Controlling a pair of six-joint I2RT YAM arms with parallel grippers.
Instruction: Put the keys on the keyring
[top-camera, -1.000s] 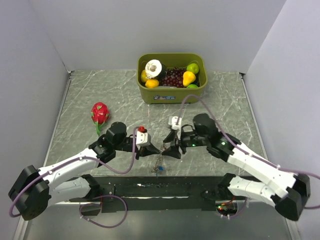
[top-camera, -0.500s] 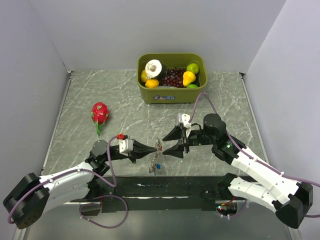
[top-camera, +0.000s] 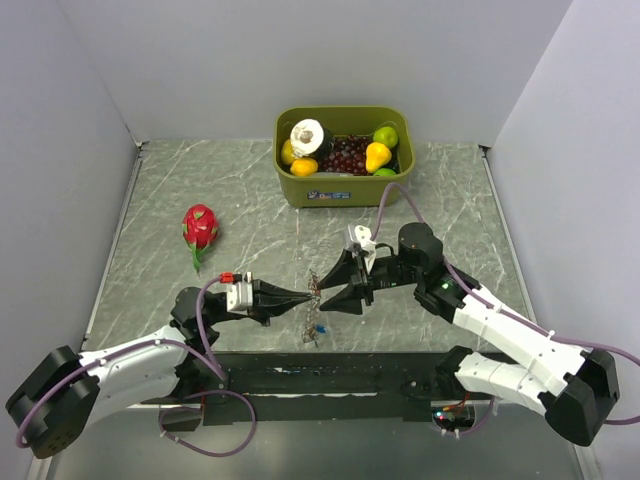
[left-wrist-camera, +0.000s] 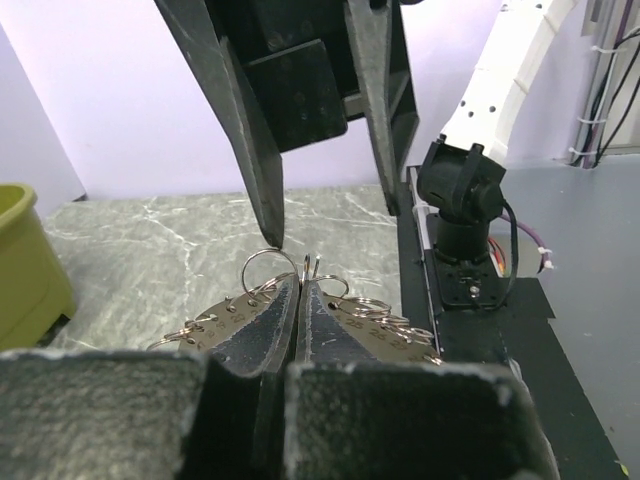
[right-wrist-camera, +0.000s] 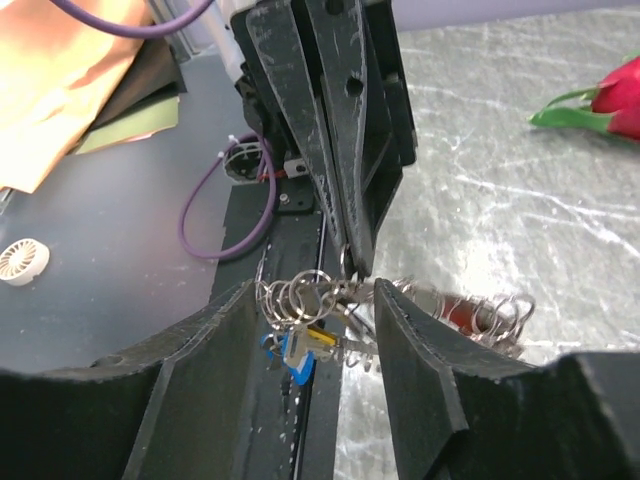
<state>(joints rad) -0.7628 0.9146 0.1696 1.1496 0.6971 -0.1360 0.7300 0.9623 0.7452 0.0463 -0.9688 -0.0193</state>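
The keyring (top-camera: 314, 293) hangs between my two grippers above the table's front middle. Several small rings and keys dangle from it, one with a blue head (top-camera: 318, 331). My left gripper (top-camera: 306, 296) is shut on the keyring; in the left wrist view the ring's wire (left-wrist-camera: 308, 266) sticks out between the closed fingertips (left-wrist-camera: 270, 320). My right gripper (top-camera: 330, 285) is open, its fingers on either side of the ring. In the right wrist view the right gripper (right-wrist-camera: 315, 292) brackets the small rings (right-wrist-camera: 300, 296) and the blue-headed key (right-wrist-camera: 300, 355), touching neither.
A green bin (top-camera: 345, 188) of toy fruit stands at the back middle, and its corner shows in the left wrist view (left-wrist-camera: 25, 260). A red dragon fruit (top-camera: 200, 225) lies at the left. A black strip (top-camera: 320, 375) with the arm bases runs along the front edge.
My left arm has risen a little, still holding the keyring. My right gripper has shifted slightly left, so its open fingers now sit around the ring.
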